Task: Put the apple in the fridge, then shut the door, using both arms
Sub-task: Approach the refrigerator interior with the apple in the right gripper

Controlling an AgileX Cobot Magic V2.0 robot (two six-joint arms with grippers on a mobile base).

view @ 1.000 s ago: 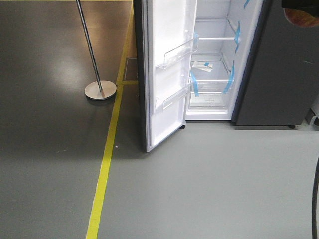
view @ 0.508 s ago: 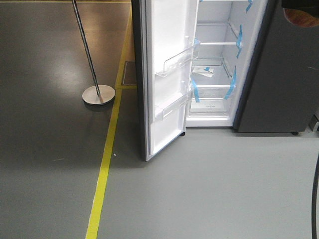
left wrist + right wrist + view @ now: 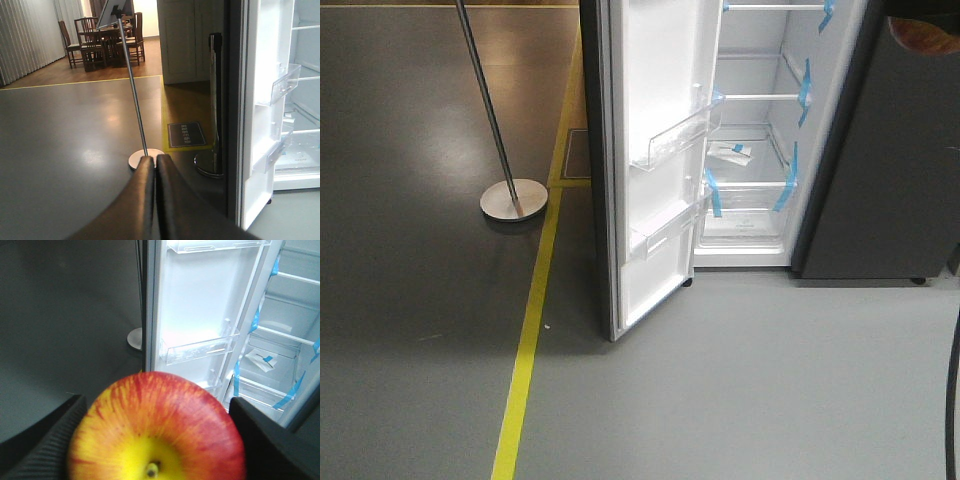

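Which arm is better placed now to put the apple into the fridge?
Right. The right gripper holds the apple, and the open fridge with its shelves lies ahead of it. The left gripper is shut and empty, facing the floor stand outside the door.

Smooth glossy black left claw [image 3: 155, 161], fingers curved; right claw [image 3: 157, 437] dark, pads ribbed

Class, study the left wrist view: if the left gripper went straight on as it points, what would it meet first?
Probably the sign stand's round base, well beyond the tips of the shut left gripper, though depth is unclear.
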